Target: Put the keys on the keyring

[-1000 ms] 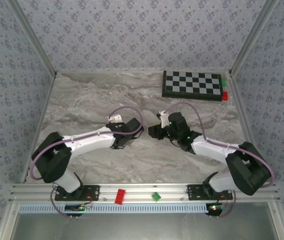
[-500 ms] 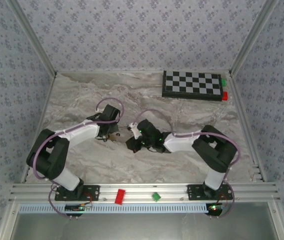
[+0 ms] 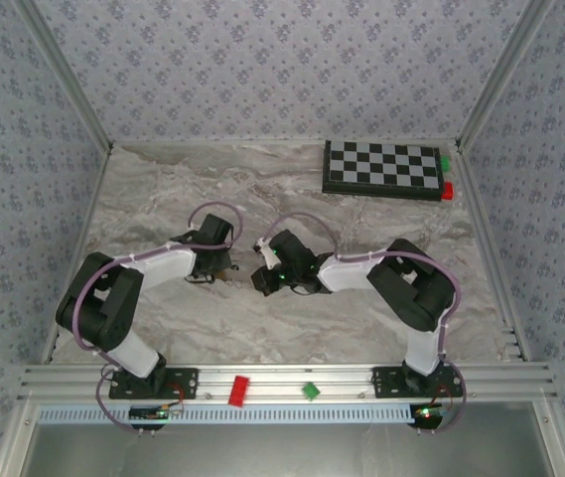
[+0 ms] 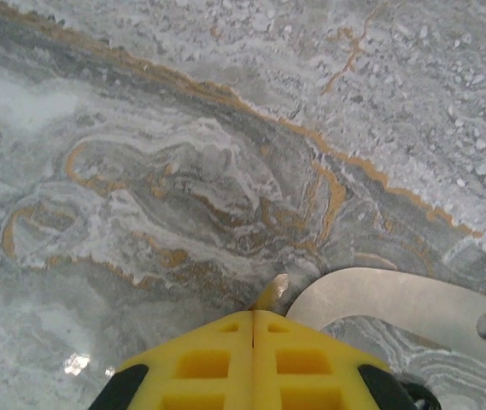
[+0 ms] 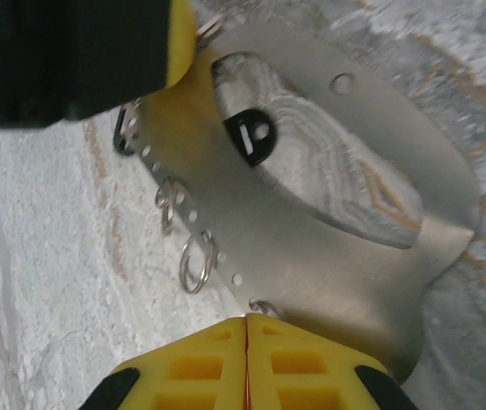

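Observation:
The keyring (image 5: pixel 311 248) is a flat pale grey metal loop on the marble, with holes along its edge and small split rings (image 5: pixel 196 260) hanging from them. One black key head (image 5: pixel 249 137) lies inside its opening. My right gripper (image 5: pixel 247 321) is shut at the loop's near edge, with a small ring (image 5: pixel 264 306) coming out from its tips. My left gripper (image 4: pixel 254 312) is shut beside the keyring (image 4: pixel 396 299), and a thin pale metal tip (image 4: pixel 274 290), like a key blade, sticks out between its pads. From above, the left gripper (image 3: pixel 224 268) and right gripper (image 3: pixel 260 279) stand close together.
A checkered board (image 3: pixel 381 169) lies at the back right with a green block (image 3: pixel 444 159) and a red block (image 3: pixel 448 191) at its end. A red block (image 3: pixel 238 390) and a green block (image 3: pixel 310 391) sit on the front rail. Patterned walls enclose the marble table (image 3: pixel 163 199).
Both grippers have shifted to the left across the table, staying close together. The right arm has stretched further left and the left arm has folded back.

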Controlling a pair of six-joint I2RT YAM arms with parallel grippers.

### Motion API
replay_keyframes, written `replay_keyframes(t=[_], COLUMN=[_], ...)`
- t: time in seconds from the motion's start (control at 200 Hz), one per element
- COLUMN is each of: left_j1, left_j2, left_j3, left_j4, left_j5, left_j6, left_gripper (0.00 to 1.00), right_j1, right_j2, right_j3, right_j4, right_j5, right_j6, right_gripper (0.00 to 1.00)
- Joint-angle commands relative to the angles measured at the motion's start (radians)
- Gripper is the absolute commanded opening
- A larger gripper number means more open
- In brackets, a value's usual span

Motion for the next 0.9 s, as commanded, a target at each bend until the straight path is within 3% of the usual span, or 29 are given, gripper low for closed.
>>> replay_keyframes(t=[0.0, 0.49, 0.605, 0.685, 0.895], left_j1=[-0.04, -0.311, -0.315, -0.31, -0.254], left_j2=[-0.04, -0.126, -0.166, -0.194, -0.254], left_j3=[-0.046, -0.045, -0.03, -0.022, -0.025], left_j4=[-0.089, -0.183, -0.201, -0.208, -0.131], left_j5=[0.033, 0.002, -0.03, -0.052, -0.003], left_j6=[-0.056, -0.237, -0.217, -0.186, -0.058], left_gripper=[0.04, 0.07, 0.1, 0.15, 0.28], right_j1=[-0.035, -0.172, -0.172, -0.169, -0.155], right_j2=[0.012, 0.087, 0.011, -0.05, -0.128], right_j3=[0.019, 0.133, 0.09, 0.042, -0.095], right_j4=[-0.1, -0.208, -0.174, -0.147, -0.008], right_j5=[0.026, -0.003, -0.024, -0.027, -0.05], right_j6=[-0.009, -0.071, -0.068, -0.053, 0.044], right_gripper=[0.07, 0.09, 0.15, 0.26, 0.39])
